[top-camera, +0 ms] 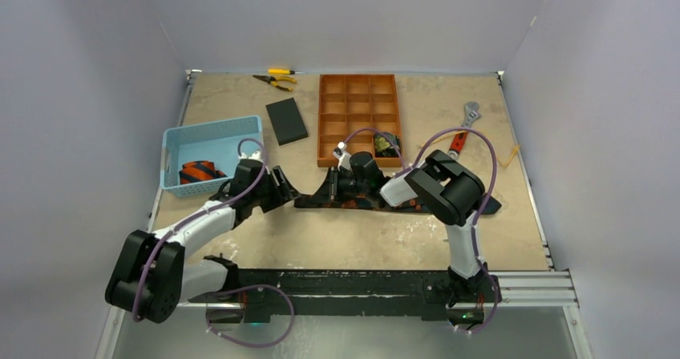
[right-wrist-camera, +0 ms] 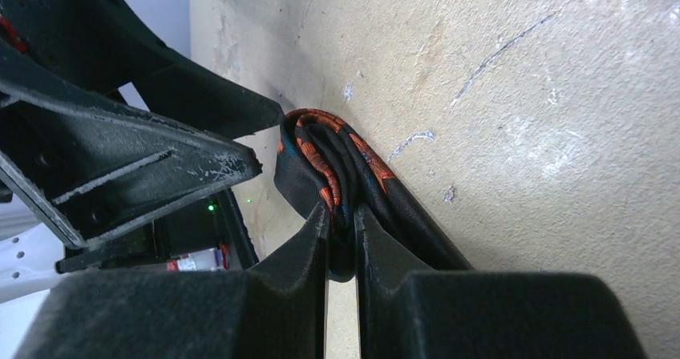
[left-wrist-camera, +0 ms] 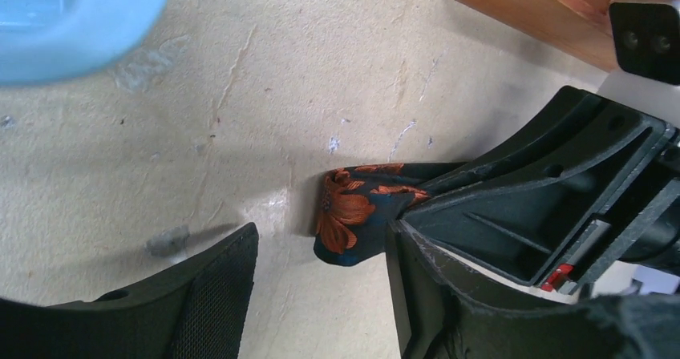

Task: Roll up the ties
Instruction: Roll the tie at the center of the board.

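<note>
A dark tie with red-orange flowers [top-camera: 313,203] lies along the table in front of the arms. My right gripper [top-camera: 335,187] is shut on its folded end, with the fabric loop [right-wrist-camera: 317,139] pinched between the fingertips [right-wrist-camera: 342,215]. My left gripper [top-camera: 285,189] is open just left of it, and the tie's flowered tip [left-wrist-camera: 349,215] lies between and beyond its fingers [left-wrist-camera: 321,295], untouched. A rolled navy tie with orange stripes [top-camera: 200,171] sits in the blue basket [top-camera: 210,131]. A rolled black tie with green-gold pattern [top-camera: 386,145] sits in a compartment of the wooden tray [top-camera: 358,82].
A flat black pad [top-camera: 286,121] lies between basket and tray. Yellow-handled pliers [top-camera: 277,78] lie at the back edge. A wrench [top-camera: 467,123] and a thin yellow cord [top-camera: 509,155] lie to the right. The tray corner [left-wrist-camera: 529,10] is close to the left gripper.
</note>
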You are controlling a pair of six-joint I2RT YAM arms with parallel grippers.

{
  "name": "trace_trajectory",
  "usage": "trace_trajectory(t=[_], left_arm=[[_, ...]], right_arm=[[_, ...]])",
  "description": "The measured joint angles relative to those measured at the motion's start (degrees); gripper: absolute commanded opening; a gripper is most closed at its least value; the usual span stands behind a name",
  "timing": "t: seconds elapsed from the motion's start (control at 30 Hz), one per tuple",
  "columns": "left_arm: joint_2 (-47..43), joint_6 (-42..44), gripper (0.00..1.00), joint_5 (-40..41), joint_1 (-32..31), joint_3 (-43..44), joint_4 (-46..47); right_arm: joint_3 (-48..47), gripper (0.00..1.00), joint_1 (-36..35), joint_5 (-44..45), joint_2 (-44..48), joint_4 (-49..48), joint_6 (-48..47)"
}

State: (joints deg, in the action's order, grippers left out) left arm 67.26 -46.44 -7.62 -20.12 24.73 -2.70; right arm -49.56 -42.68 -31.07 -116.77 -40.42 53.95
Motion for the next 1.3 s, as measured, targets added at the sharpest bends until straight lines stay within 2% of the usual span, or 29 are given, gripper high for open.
trace_trajectory(t=[0.27, 0.43, 0.83, 1.3], left_arm=[[7.5, 5.9, 0.57, -13.2, 4.0, 6.2, -1.7], [10.1, 10.3, 0.54, -16.9, 4.4, 9.7, -4.5], [12.9, 16.4, 0.46, -19.3, 5.8, 11.1, -9.6], [14.7, 16.0, 0.49, -17.1, 3.9, 11.0, -9.3]], right_arm=[[0.6, 0.11, 0.3, 0.0, -0.3, -1.8, 0.0], [0.9, 0.11, 0.3, 0.0, -0.3, -2.3, 0.0], [1.0, 0.11, 0.3, 0.0, -0.3, -2.5, -0.2], [1.0, 0.1, 0.3, 0.0, -0.3, -2.5, -0.4]])
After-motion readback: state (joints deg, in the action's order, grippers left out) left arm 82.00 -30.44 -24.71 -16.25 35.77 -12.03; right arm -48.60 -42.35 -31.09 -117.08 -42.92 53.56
